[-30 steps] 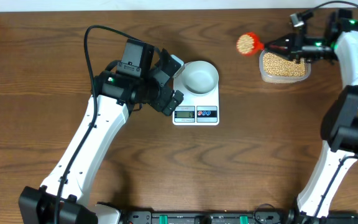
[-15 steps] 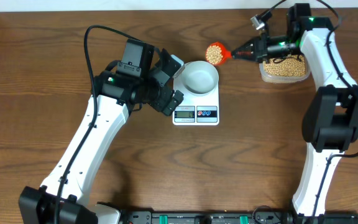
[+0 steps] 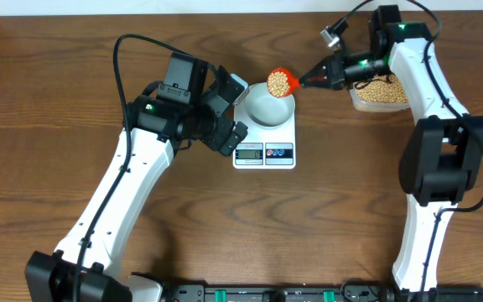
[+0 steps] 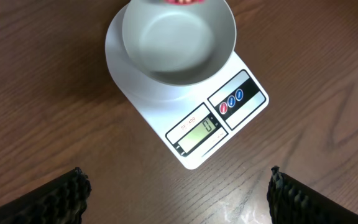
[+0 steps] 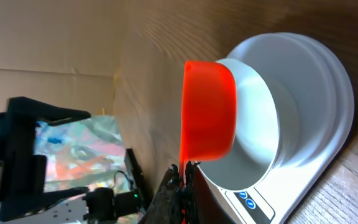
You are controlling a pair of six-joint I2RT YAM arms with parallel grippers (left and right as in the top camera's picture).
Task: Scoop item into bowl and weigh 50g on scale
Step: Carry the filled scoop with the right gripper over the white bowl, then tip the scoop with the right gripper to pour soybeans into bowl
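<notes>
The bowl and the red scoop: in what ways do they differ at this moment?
The bowl is empty; the scoop is heaped with beans. The bowl is white and rests on the scale; the scoop is orange-red and hangs in the air over the bowl's rim, held by the right gripper. The bowl is wider than the scoop. Both are round and open upward.

Beans hover over empty bowl on scale.

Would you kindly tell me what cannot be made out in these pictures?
Right wrist: the wall of the scoop hides the beans.
Left wrist: the top edge cuts off the scoop.
Overhead: the display of the scale is too small to read; the right arm covers part of the tub.
</notes>
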